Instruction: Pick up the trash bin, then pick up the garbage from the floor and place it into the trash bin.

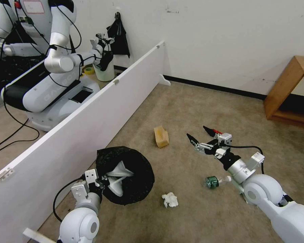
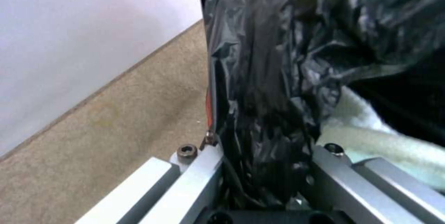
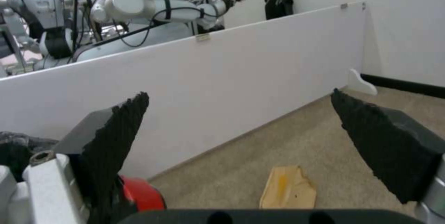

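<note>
**Bin held at the rim, right jaws spread over the carpet**

Clamped on the rim of the trash bin [image 1: 130, 175] with the left gripper [image 1: 103, 180], black liner bunched between the metal fingers [image 2: 194, 182] in the left wrist view. Spread wide and holding nothing at the right gripper [image 1: 200, 136], black serrated pads [image 3: 118, 130] well apart, hanging above the floor near the tan paper bag [image 1: 161, 136].

Underfoot, beige short-pile carpet [image 1: 199, 101]. To the left, a long white partition board [image 1: 74, 131] running away to a white wall [image 1: 226, 40] with black skirting. At the far right, a wooden shelf unit [image 1: 287, 91]. Behind the board, another white robot [image 1: 54, 67].

Bin tilted toward the camera, glossy crinkled black bag over the mouth, a strip of red body seen at the left wrist, something white lying inside. Around it on the carpet: white tissue [image 1: 170, 199] just beside the bin, green-labelled clear bottle [image 1: 213, 182] beside the right forearm, paper bag farther out.
</note>
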Robot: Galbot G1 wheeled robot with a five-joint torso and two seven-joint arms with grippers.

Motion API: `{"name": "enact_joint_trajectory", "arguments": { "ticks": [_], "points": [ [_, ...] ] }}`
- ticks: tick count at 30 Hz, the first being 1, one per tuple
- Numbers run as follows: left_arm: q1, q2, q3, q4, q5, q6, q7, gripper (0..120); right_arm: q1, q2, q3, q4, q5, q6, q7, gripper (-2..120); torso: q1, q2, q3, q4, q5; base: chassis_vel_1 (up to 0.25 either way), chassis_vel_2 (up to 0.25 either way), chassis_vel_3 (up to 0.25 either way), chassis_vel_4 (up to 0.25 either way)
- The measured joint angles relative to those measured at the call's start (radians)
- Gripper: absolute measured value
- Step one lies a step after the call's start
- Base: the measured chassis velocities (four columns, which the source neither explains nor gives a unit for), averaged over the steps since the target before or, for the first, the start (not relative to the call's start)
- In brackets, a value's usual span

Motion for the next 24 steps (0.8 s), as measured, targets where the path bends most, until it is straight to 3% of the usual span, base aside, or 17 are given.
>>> {"name": "enact_joint_trajectory", "arguments": {
  "ticks": [14,24],
  "points": [
    [0.026,0.0,-0.003,-0.007,0.037,0.003,0.005,0,-0.016,0.0,0.002,-0.003,-0.023,0.006,-0.002,100,0.0,0.0,0.0,0.0,0.0,0.006,-0.011,-0.008,0.011],
    [0.063,-0.016,-0.023,-0.007,0.049,-0.008,-0.03,0,0.006,-0.009,-0.018,-0.017,-0.027,0.007,-0.007,100,0.0,0.0,0.0,-0.0002,0.0001,0.0,0.0,0.0,0.0]
  ]
}}
